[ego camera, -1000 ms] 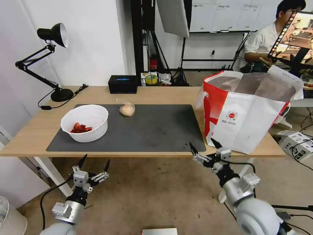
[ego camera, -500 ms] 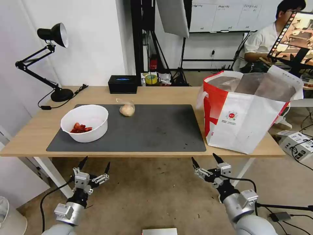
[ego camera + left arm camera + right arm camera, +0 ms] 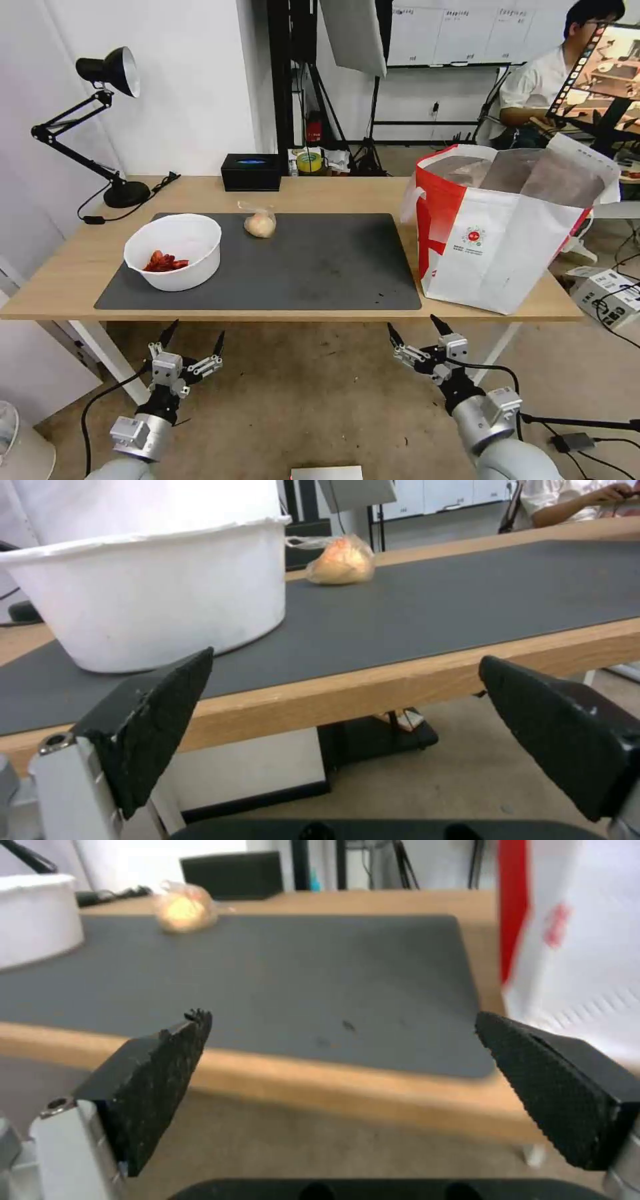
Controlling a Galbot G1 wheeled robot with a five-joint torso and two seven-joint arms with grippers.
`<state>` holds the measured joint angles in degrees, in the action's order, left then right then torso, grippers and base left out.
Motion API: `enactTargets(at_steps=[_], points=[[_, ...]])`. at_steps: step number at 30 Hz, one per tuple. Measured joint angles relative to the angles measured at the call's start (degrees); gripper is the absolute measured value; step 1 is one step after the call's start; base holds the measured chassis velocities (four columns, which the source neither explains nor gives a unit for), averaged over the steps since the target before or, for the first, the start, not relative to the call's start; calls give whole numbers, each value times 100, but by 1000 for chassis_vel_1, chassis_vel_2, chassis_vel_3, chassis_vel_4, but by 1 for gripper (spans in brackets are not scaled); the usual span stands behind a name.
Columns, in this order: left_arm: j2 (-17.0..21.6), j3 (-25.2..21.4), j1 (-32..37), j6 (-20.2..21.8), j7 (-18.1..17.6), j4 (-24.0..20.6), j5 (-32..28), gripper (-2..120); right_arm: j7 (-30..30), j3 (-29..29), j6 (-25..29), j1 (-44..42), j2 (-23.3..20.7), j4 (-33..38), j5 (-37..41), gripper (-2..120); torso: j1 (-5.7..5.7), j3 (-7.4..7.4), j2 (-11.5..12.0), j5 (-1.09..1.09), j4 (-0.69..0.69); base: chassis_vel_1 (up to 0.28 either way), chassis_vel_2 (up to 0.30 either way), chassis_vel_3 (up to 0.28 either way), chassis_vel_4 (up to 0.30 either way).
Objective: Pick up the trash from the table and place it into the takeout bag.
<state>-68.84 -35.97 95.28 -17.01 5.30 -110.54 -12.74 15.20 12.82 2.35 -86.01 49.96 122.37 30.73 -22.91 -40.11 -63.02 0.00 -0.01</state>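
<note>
A plain white wall (image 3: 180, 80) is seen behind, and a mottled brown floor (image 3: 307, 407) below. A black articulated desk lamp (image 3: 100, 120) is stood at the far left. Black metal stands (image 3: 293, 73) and a grey softbox panel (image 3: 353, 33) are placed behind, with whiteboards (image 3: 453, 33) mounted beyond.

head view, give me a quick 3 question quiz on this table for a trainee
1. True or false: the white bowl holds red scraps.
2. What lies nearer the black tissue box: A the bowl, B the small clear bag?
3. How do both grippers' jaws stand, left gripper and right gripper?

Key: 1 true. 2 B. 3 open, empty, below the table edge, short of the takeout bag.
</note>
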Motion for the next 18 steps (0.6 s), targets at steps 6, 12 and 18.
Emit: enactTargets(at_steps=[6, 12, 18], points=[[24, -51, 23, -12, 0, -42, -6, 100, 2, -552, -150, 999, -206, -179, 373, 100, -1, 0, 0, 0, 1, 0, 0, 0, 0], [-7, -132, 92, -109, -1, -78, -2, 100, -3, -1769, -262, 2826, -236, -740, 836, 100, -1, -1, 0, -2, 2, 0, 0, 0, 0], [-30, -202, 180, -158, 2, -115, 31, 100, 67, -2801, -414, 4412, 111, -1445, 1284, 100, -1, -1, 0, -1, 2, 0, 0, 0, 0]])
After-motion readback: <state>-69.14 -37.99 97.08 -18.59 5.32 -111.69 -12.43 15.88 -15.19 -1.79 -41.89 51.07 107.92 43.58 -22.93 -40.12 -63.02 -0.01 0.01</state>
